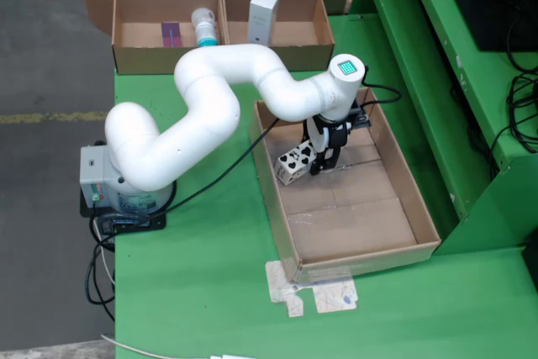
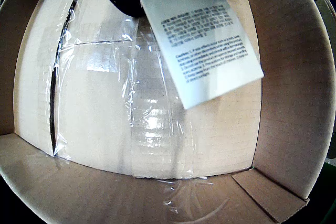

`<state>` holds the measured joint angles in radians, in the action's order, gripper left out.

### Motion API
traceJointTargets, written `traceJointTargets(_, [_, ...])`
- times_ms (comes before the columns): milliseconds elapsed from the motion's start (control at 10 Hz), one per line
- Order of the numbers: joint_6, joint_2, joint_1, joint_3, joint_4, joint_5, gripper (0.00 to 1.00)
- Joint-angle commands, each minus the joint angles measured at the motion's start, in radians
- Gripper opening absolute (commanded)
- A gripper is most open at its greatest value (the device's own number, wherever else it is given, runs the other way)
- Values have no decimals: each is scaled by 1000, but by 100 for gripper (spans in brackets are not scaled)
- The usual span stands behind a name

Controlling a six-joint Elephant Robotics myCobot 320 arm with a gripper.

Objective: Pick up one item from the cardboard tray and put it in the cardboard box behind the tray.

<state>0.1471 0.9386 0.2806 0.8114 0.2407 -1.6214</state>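
A small carton with a black-and-white cow pattern [image 1: 293, 164] hangs tilted over the left part of the long cardboard tray [image 1: 353, 216]. My gripper [image 1: 319, 160] is shut on it, just to its right in the fixed view. In the gripper view the carton's white printed face [image 2: 205, 40] slants down from the top edge, clear of the taped tray floor [image 2: 105, 114]. The fingers themselves are mostly hidden there. The cardboard box [image 1: 134, 56] behind the tray has two compartments.
The box holds a purple item [image 1: 171, 34], a teal-and-white bottle [image 1: 204, 27] and a white carton [image 1: 263, 16]. The arm's base [image 1: 118, 187] sits at the left table edge, with a black cable [image 1: 227, 170] trailing. A flattened paper carton [image 1: 311, 292] lies before the tray. Green framing [image 1: 437, 81] rises on the right.
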Motion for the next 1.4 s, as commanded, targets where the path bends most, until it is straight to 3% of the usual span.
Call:
traceJointTargets(0, [2, -35, 8, -20, 8, -9, 0])
traceJointTargets(800, [2, -35, 8, -20, 8, -9, 0])
traceJointTargets(1300, [18, -220, 38, 140, 49, 17, 0])
